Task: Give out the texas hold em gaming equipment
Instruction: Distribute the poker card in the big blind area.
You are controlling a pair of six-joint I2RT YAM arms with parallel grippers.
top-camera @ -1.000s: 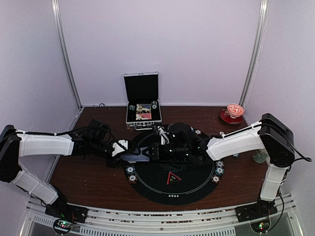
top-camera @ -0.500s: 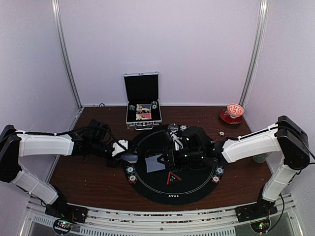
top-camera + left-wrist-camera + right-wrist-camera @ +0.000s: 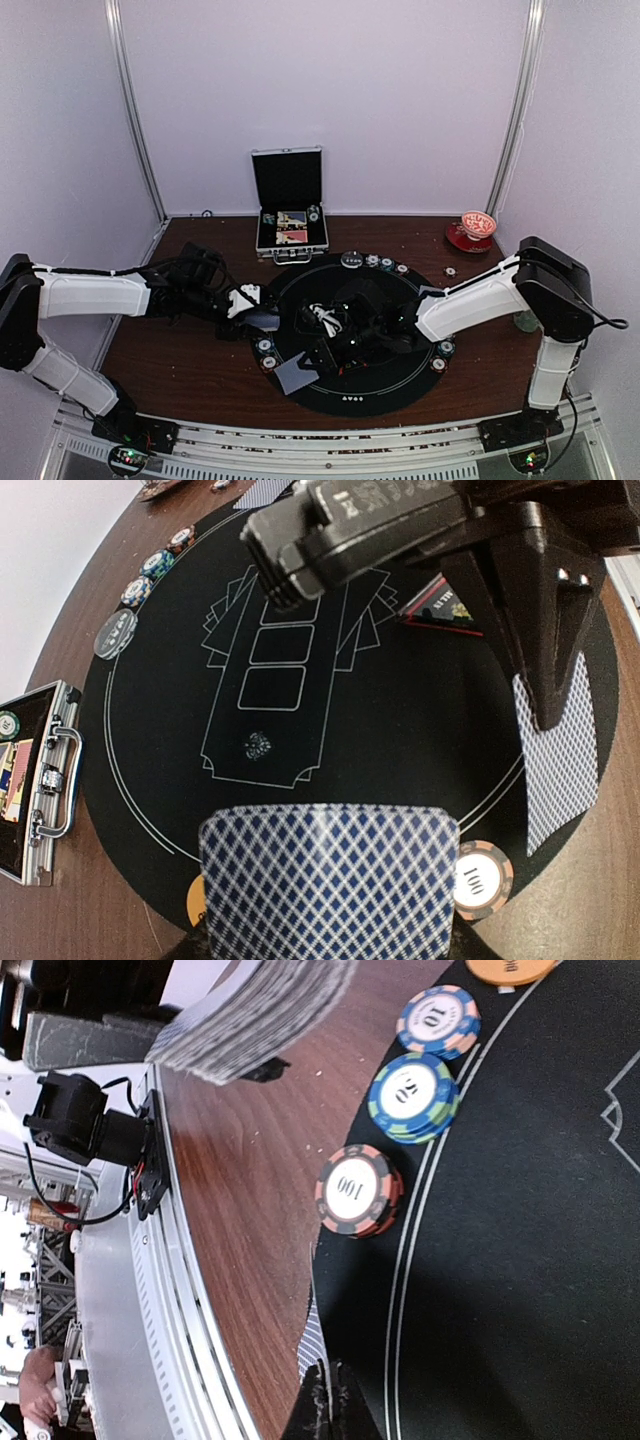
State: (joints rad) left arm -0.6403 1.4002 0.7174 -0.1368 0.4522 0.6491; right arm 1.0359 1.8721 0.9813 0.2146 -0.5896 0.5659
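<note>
Two end effectors split the dealing. The left end effector (image 3: 258, 310) is clamped on the deck (image 3: 330, 880), holding it flat and face down just above the mat (image 3: 400, 740). This probably keeps the top card within the other arm's reach. The right end effector (image 3: 545, 710) has its fingers together on a single card (image 3: 562, 770), pinched at one short end. The rest of that card trails beyond the tips, across the mat's rim and onto the wooden surface (image 3: 250, 1210). Judging by that low, flat hold, the card is being laid at a player's place on the near side, not lifted.

Card backs carry a fine blue-and-white diamond lattice. From the right wrist view the deck's edge shows as a thin grey, slightly fanned stack, so the cards will slide easily over one another.

Beside the right end effector, three short chip stacks sit along the mat's white border line:
- a red-and-black stack marked 100 (image 3: 358, 1190)
- a blue-and-green stack marked 20 (image 3: 413, 1095)
- a blue-and-orange stack marked 10 (image 3: 438, 1020)

Past them lies a plain orange disc (image 3: 510, 968). The chips are thick, round and stripe-edged, with white centre labels.

The mat is matt black, probably soft, and printed with thin white card outlines. The surface is glossy dark brown wood. Well off to the left end effector's side stands a ribbed silver case (image 3: 40, 780).
</note>
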